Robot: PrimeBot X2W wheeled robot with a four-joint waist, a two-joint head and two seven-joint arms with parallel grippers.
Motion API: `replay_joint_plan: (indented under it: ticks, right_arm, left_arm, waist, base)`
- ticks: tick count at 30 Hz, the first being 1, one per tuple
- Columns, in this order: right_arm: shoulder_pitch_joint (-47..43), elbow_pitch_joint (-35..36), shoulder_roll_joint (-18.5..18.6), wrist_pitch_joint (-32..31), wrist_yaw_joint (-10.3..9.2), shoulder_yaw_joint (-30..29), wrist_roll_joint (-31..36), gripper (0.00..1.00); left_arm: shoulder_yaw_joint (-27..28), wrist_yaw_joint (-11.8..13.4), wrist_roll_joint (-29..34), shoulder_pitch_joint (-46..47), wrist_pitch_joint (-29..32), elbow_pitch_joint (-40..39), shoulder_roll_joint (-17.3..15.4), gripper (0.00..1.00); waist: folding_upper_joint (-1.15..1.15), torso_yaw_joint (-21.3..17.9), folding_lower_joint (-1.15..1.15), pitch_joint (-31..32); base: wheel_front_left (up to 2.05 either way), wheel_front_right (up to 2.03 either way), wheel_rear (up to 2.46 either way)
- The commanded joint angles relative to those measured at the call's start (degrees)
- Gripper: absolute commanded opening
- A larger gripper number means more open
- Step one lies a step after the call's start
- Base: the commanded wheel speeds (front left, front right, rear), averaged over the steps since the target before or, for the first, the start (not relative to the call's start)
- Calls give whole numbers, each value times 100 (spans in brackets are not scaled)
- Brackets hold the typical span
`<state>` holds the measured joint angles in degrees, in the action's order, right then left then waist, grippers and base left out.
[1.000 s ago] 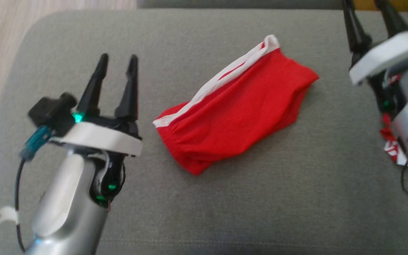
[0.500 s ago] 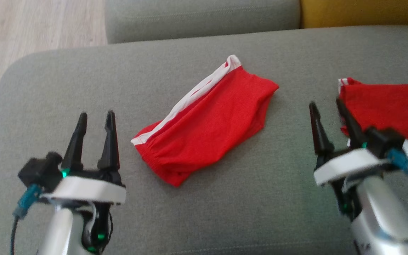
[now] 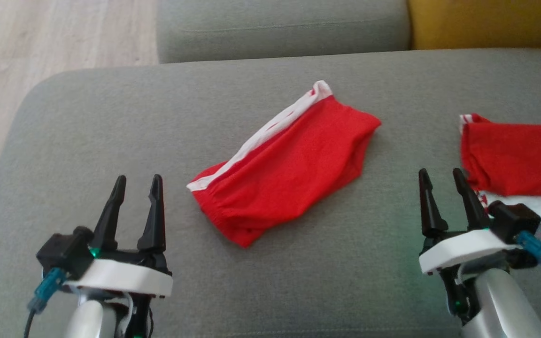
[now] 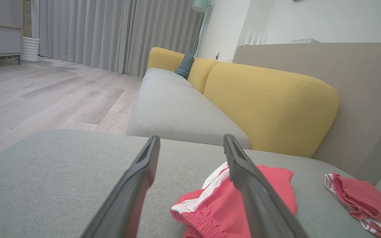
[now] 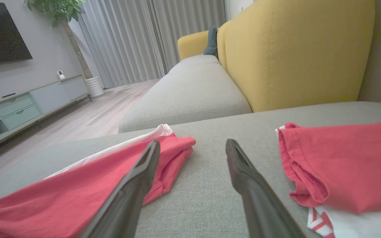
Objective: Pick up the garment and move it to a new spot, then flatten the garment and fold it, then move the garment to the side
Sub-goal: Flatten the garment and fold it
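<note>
Red garment (image 3: 284, 164): it lies folded in a slanted bundle in the middle of the grey cushion (image 3: 87, 141). One end points to 2 o'clock and the other to 8 o'clock. A white band runs along its 10 o'clock side.
Left gripper (image 3: 138, 179): it is at 8 o'clock from the garment, low over the cushion. Its fingers are spread wide and hold nothing. The tips point to 12 o'clock and stay apart from the cloth.
Right gripper (image 3: 440, 172): it is at 4 o'clock from the garment. Its fingers are spread wide too, and they hold nothing.
Second red cloth (image 3: 514, 159): it lies at 3 o'clock from the garment, with a white part under it. It is just beside the right gripper and runs off the side of the head view.
Cushion edges: a round corner sits at 10 o'clock, and past it is the wood floor (image 3: 40, 42). The far edge at 12 o'clock meets a grey sofa seat (image 3: 280, 23). A yellow backrest (image 3: 486, 23) is at 2 o'clock.
Open room: there is a big bare patch from 9 to 11 o'clock of the garment. A bare strip lies at 3 o'clock, between the two red things. There is more bare grey at 6 o'clock, between the grippers.
</note>
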<state>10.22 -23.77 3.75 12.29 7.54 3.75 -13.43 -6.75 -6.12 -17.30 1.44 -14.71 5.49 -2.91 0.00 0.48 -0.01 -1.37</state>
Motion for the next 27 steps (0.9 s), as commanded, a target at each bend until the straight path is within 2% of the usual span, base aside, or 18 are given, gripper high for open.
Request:
replay_joint_plan:
  ticks: [1,9,15,21,27]
  right_arm:
    - [187,152,-63,-75,-5,78,-136,100]
    - [804,-177,-85,-894,-5,-48,-1834,100]
    - [1603,-984,-86,-1462,-5,-569,-2480,100]
    - [2371,-2009,-87,-1862,-5,-1121,-2654,100]
    - [2986,-3091,-87,-1919,-5,-1806,-2178,100]
  left_arm:
    - [136,-18,-3,291,-29,-188,0,100]
    - [-68,-2,-139,453,-29,-118,2,100]
    - [-191,-15,-237,695,-29,-64,2,100]
    - [-262,20,-332,884,-29,33,2,100]
    - [-200,-15,-290,953,-29,38,2,100]
  waist:
    - [0,157,1,-40]
    - [0,705,1,-551]
    - [0,1130,1,-966]
    - [0,1467,1,-1210]
    - [0,1668,1,-1301]
  base:
    - [0,0,0]
    - [0,0,0]
    - [0,0,0]
    - [0,0,0]
    - [0,0,0]
